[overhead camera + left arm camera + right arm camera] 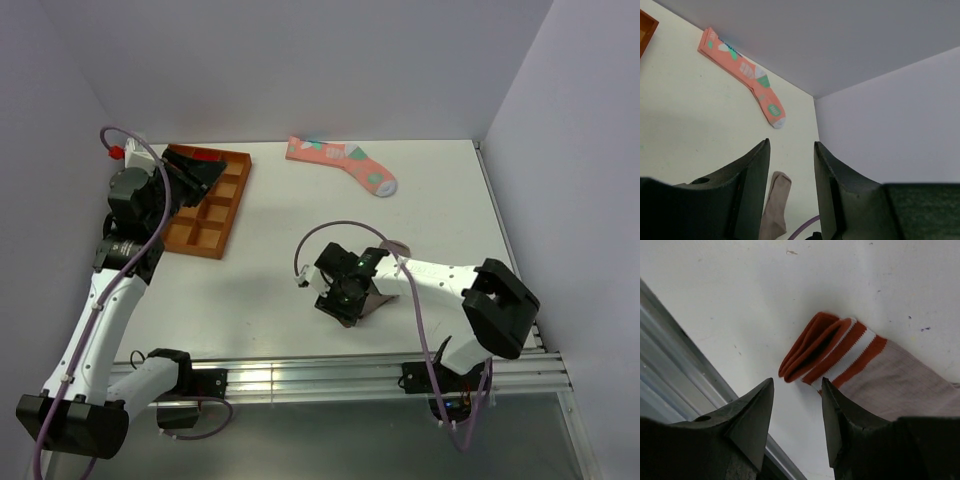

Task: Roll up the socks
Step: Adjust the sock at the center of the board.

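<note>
A grey-brown sock [900,385] with a maroon-and-white striped cuff lies on the white table near its front edge, the cuff end folded over. My right gripper [797,382] hovers open just above that cuff, with nothing between its fingers. In the top view the right gripper [340,298] covers part of this sock [376,302]. A salmon-pink sock [340,160] with teal and white patches lies flat at the back of the table. My left gripper [197,172] is raised over the orange tray. It stands open and empty, looking across at the pink sock [742,67] and the grey-brown sock's toe [776,200].
An orange compartment tray [222,215] sits at the back left under the left arm. The metal rail [675,355] of the table's front edge runs close beside the striped cuff. Walls close the table at the back and right.
</note>
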{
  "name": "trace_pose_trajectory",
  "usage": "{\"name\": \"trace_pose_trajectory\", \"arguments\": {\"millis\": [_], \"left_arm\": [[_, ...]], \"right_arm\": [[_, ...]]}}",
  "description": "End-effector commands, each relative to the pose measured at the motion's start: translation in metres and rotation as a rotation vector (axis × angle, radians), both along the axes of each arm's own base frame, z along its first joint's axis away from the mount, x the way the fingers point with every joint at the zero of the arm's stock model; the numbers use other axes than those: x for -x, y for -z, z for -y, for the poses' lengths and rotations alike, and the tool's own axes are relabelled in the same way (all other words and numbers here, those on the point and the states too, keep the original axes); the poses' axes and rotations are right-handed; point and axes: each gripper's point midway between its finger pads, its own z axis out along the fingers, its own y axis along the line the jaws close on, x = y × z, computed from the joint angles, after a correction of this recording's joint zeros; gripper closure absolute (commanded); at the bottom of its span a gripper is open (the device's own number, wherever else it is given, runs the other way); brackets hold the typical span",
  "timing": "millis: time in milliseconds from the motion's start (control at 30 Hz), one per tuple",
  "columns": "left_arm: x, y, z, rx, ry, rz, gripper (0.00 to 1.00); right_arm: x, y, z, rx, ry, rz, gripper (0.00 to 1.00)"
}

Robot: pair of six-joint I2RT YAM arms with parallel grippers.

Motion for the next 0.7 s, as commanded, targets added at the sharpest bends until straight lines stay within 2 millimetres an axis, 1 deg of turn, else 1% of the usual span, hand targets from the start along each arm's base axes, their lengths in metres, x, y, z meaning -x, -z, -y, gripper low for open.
{"name": "trace_pose_trajectory", "arguments": {"millis": [0, 100, 300, 367, 433, 467, 533, 567, 633, 667], "left_arm": [[0.004, 0.003, 0.004, -0.021, 0.034, 0.011, 0.54], [0.003, 0.007, 0.004, -0.024, 0.031, 0.004, 0.54], [-0.001, 0.013, 0.005, -0.033, 0.035, -0.006, 0.54], [-0.003, 0.014, 0.005, -0.035, 0.034, -0.009, 0.54], [-0.005, 0.016, 0.006, -0.037, 0.036, -0.014, 0.54], [-0.006, 0.016, 0.006, -0.039, 0.036, -0.015, 0.54], [-0.007, 0.014, 0.006, -0.039, 0.036, -0.014, 0.54], [-0.007, 0.013, 0.006, -0.042, 0.033, -0.013, 0.54], [-0.008, 0.010, 0.005, -0.043, 0.030, -0.009, 0.54], [-0.008, 0.009, 0.005, -0.045, 0.030, -0.012, 0.54]], "right_arm": [[-0.011, -0.002, -0.018, -0.019, 0.016, 0.049, 0.50], [-0.012, 0.002, -0.023, -0.005, 0.010, 0.046, 0.50], [-0.011, 0.015, -0.026, 0.039, 0.009, 0.038, 0.50], [-0.011, 0.025, -0.023, 0.077, 0.006, 0.028, 0.50], [-0.015, 0.036, -0.019, 0.124, 0.000, 0.035, 0.52], [-0.017, 0.038, -0.019, 0.135, -0.004, 0.038, 0.56], [-0.023, 0.045, -0.018, 0.163, -0.016, 0.053, 0.57], [-0.028, 0.044, -0.022, 0.162, -0.019, 0.070, 0.62], [-0.046, 0.049, -0.025, 0.183, -0.031, 0.143, 0.66], [-0.056, 0.046, -0.034, 0.172, -0.037, 0.175, 0.70]]}}
